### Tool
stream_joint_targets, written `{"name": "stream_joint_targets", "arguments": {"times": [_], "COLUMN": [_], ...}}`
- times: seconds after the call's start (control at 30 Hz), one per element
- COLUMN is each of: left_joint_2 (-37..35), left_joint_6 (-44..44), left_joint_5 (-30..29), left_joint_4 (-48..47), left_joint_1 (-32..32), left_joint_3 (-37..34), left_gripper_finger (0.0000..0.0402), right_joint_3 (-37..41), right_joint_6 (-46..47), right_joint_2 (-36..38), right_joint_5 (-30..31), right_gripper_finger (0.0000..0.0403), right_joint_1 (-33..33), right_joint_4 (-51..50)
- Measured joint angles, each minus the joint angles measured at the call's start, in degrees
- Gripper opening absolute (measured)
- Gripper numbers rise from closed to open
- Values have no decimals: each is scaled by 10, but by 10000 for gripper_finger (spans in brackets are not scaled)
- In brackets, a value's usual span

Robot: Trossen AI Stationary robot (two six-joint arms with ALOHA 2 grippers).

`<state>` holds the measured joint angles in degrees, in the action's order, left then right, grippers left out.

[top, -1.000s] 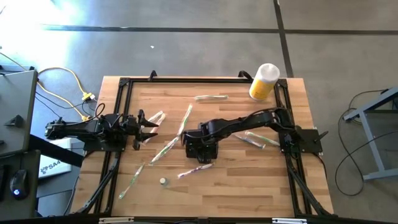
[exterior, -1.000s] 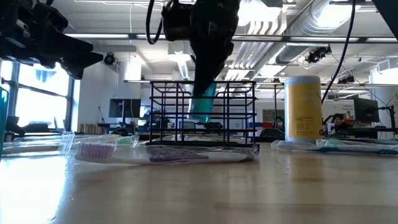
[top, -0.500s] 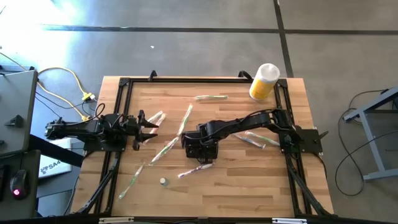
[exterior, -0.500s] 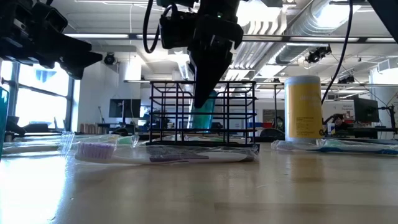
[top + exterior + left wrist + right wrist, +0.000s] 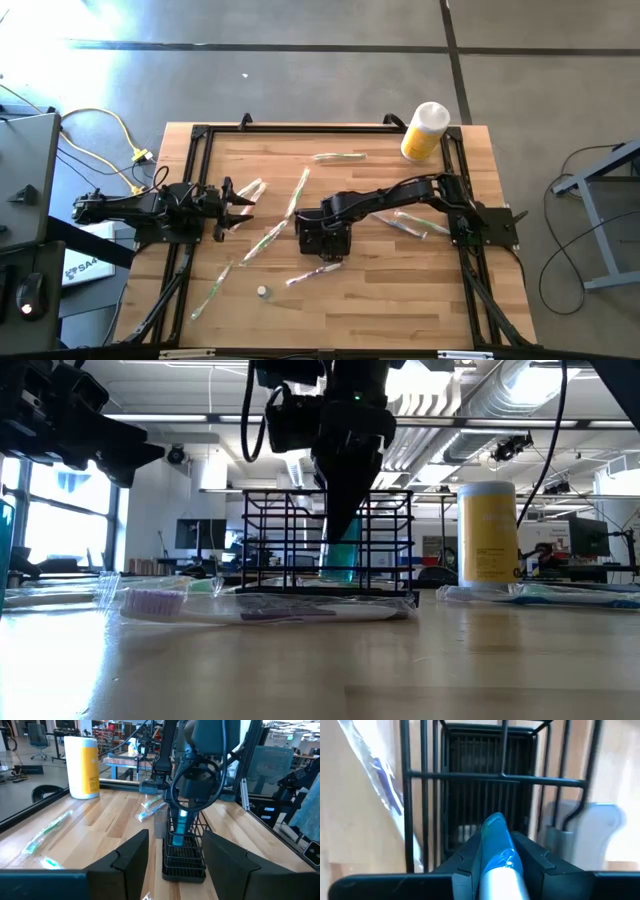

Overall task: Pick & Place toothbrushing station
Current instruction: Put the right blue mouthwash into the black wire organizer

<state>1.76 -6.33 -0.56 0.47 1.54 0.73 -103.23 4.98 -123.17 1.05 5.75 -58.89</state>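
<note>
Toothbrushing station [image 5: 327,540], the black wire box, stands mid-table right under the right gripper [image 5: 496,851], which pinches a blue tube [image 5: 497,847] pointing straight down into it, while the left gripper [image 5: 236,204] waits half open, well apart.

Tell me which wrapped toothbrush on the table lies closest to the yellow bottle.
The green-tipped wrapped toothbrush near the table's far edge, just left of the yellow bottle. The others lie nearer the table's middle or toward either arm.
</note>
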Motion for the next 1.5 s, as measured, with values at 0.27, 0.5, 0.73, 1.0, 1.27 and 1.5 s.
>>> {"name": "stream_joint_targets", "arguments": {"times": [0.27, 0.5, 0.73, 1.0, 1.27, 1.5], "left_joint_2": [0, 0, 0, 0, 0, 0], "left_joint_6": [0, 0, 0, 0, 0, 0], "left_joint_5": [0, 0, 0, 0, 0, 0], "left_joint_4": [0, 0, 0, 0, 0, 0], "left_joint_1": [0, 0, 0, 0, 0, 0], "left_joint_3": [0, 0, 0, 0, 0, 0], "left_gripper_finger": [181, 181, 181, 181, 181, 181], "right_joint_3": [11, 11, 11, 11, 11, 11], "right_joint_6": [-6, -5, -1, -1, 8, 12], "right_joint_2": [0, 0, 0, 0, 0, 0], "right_joint_5": [2, 3, 1, 1, 2, 3], "right_gripper_finger": [79, 79, 80, 98, 104, 104], "right_joint_1": [-3, -2, -2, -1, 2, 3], "right_joint_4": [9, 9, 9, 9, 12, 13]}}
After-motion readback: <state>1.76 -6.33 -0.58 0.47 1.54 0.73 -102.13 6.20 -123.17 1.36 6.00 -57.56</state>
